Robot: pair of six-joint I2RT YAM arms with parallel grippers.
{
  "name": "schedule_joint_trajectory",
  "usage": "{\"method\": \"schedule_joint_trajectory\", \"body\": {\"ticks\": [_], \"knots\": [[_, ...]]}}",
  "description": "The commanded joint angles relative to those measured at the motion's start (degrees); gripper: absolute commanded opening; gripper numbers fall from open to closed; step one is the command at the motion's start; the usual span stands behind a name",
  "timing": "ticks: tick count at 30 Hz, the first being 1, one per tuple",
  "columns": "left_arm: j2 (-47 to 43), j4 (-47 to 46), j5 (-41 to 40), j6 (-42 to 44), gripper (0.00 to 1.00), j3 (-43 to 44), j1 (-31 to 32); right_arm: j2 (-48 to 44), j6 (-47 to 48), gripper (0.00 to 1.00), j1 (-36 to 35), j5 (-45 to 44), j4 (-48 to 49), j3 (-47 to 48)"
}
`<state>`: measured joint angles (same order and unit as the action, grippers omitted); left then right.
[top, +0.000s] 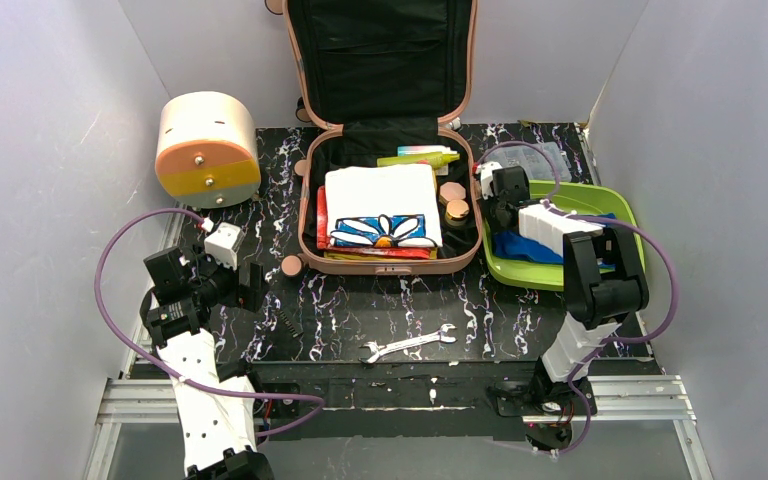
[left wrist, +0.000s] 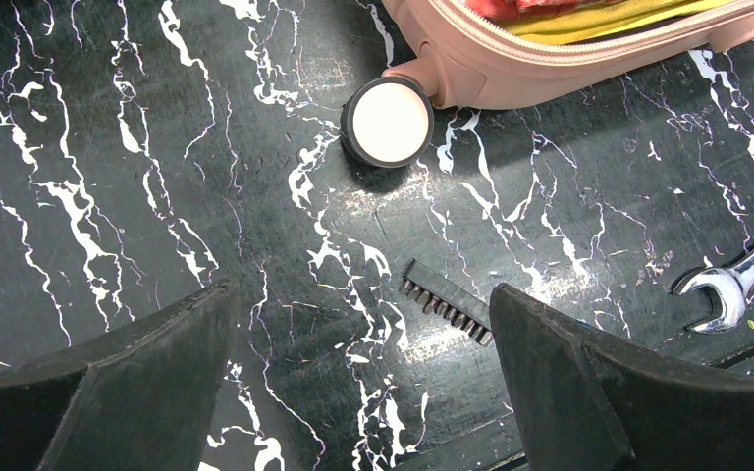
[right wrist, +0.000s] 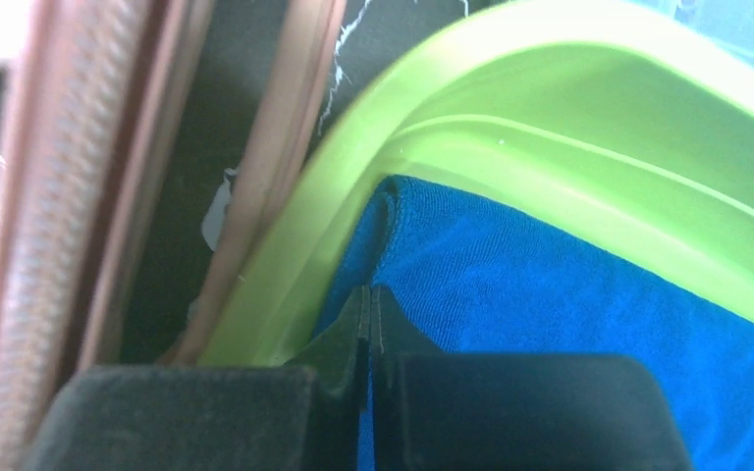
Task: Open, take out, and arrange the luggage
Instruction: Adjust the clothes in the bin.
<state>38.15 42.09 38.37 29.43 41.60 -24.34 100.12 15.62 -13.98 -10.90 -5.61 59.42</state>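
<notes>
1. The luggage [top: 380, 60] lies open at the back middle of the tabletop [top: 260, 330]. Its lid stands upright and its base is packed.
2. Handling, my guess: the hard shell is stiff and slick, and the wheel [left wrist: 387, 121] means it may roll if shoved. It's too wide to pinch, so grip the rim or lift the contents one by one.
3. The top item is a folded white daisy-print cloth [top: 380, 205]. It looks soft, so pinch a fold edge.
4. The right end effector [right wrist: 370, 324] is just right of the luggage over the green tray [top: 600, 195]. Its fingers are pressed together above the blue cloth [right wrist: 569, 324]; can't tell if any fabric is nipped.
5. The left end effector [left wrist: 363, 373] is front-left of the luggage, fingers wide apart and holding nothing.
6. Hidden: only red and yellow edges show of the layers under the white cloth. The right arm covers much of the tray, and the lid pockets are too dark to read.
7. A wrench [top: 408, 343] lies in front of the luggage, and a drum box [top: 205, 150] sits to its left.
</notes>
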Motion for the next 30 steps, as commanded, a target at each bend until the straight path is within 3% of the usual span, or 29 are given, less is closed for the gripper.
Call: {"method": "schedule_joint_trajectory", "body": {"ticks": [1, 7, 8, 12, 15, 25, 28, 30], "knots": [[-0.09, 0.90, 0.65, 0.43, 0.98, -0.07, -0.55, -0.10, -4.87, 0.01, 1.05, 5.35, 0.18, 5.16], [0.03, 0.98, 0.72, 0.47, 0.98, 0.01, -0.62, 2.83, -8.38, 0.03, 2.95, 9.12, -2.90, 8.16], [0.03, 0.98, 0.86, 0.47, 0.98, 0.01, -0.62, 2.73, -8.36, 0.09, 3.05, 9.38, -3.10, 8.23], [0.41, 0.98, 0.86, 0.46, 0.98, 0.01, -0.63, 1.90, -6.45, 0.47, 3.29, 8.77, -5.46, 9.20], [0.50, 0.98, 1.00, 0.45, 0.98, 0.06, -0.62, 0.29, -4.48, 0.60, 3.83, 9.48, -7.48, 9.67], [0.96, 1.02, 1.27, 0.35, 0.98, 0.23, -0.65, -7.76, -2.90, 0.61, 7.89, 21.10, -17.31, 9.79], [0.88, 1.07, 1.35, 0.29, 0.98, 0.28, -0.63, -9.71, -2.86, 0.52, 9.08, 21.36, -16.11, 7.22], [0.77, 1.15, 1.36, 0.28, 0.98, 0.38, -0.67, -9.90, -2.96, 0.39, 10.18, 21.22, -15.30, 5.80]]}}
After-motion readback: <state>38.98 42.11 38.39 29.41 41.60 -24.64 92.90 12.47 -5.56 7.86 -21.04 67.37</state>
